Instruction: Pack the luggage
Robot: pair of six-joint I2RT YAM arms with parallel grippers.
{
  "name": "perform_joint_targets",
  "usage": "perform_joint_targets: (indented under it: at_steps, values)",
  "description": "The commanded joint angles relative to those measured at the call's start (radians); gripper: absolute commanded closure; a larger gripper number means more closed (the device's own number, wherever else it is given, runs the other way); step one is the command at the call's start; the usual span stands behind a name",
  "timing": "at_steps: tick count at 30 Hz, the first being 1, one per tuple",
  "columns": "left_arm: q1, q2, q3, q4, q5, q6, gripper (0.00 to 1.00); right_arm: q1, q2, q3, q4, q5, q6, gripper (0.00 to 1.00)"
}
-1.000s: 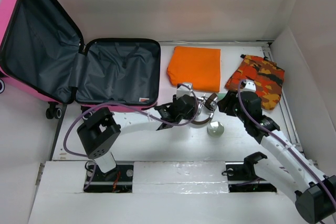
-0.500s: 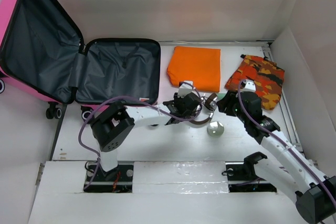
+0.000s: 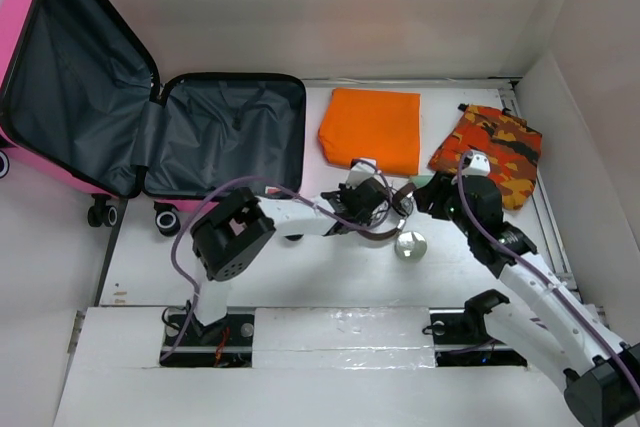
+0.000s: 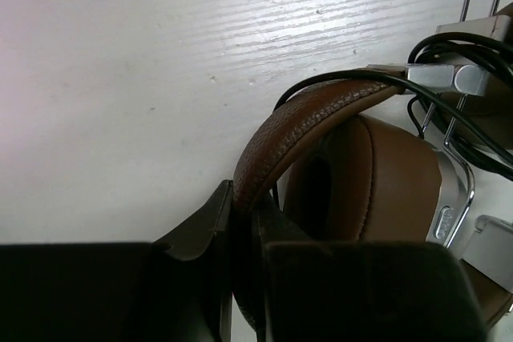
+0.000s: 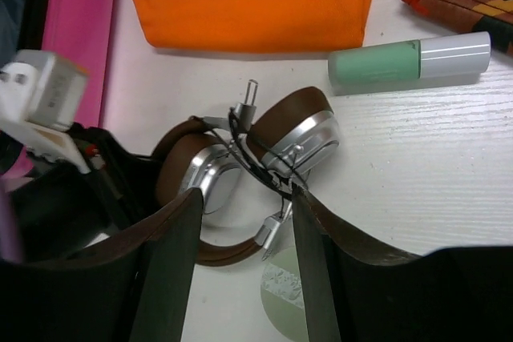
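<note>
The luggage (image 3: pixel 225 142) lies open at the back left, a pink shell with dark grey lining; its pink edge (image 5: pixel 76 30) shows in the right wrist view. Brown headphones (image 3: pixel 384 234) with silver cups lie on the white table in front of the orange cloth. My left gripper (image 3: pixel 372 203) is shut on their brown padded headband (image 4: pixel 321 114), which runs down between the jaws (image 4: pixel 244 206). My right gripper (image 3: pixel 422 199) hangs open just right of and above the headphones (image 5: pixel 300 130), its fingers (image 5: pixel 245 192) either side of the cable with nothing held.
A folded orange cloth (image 3: pixel 372 130) lies behind the headphones. An orange camouflage pouch (image 3: pixel 488 152) sits at the back right. A green tube with a silver cap (image 5: pixel 409 58) lies beside the cloth. A round pale green tin (image 3: pixel 410 245) rests in front of the headphones.
My left gripper has reached right onto the headphones and closed on the headband. The right arm has stayed where it was.
</note>
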Motion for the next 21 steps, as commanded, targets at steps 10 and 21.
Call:
perform_joint_targets:
  at_steps: [10, 21]
  values:
    - [0.206, -0.613, -0.076, 0.102, -0.116, -0.028, 1.00, 0.036, -0.042, -0.013, 0.061, 0.008, 0.004, 0.47]
    - [0.777, -0.593, -0.294, 0.176, 0.063, -0.272, 0.51, 0.134, 0.043, -0.042, 0.026, 0.064, 0.038, 0.29]
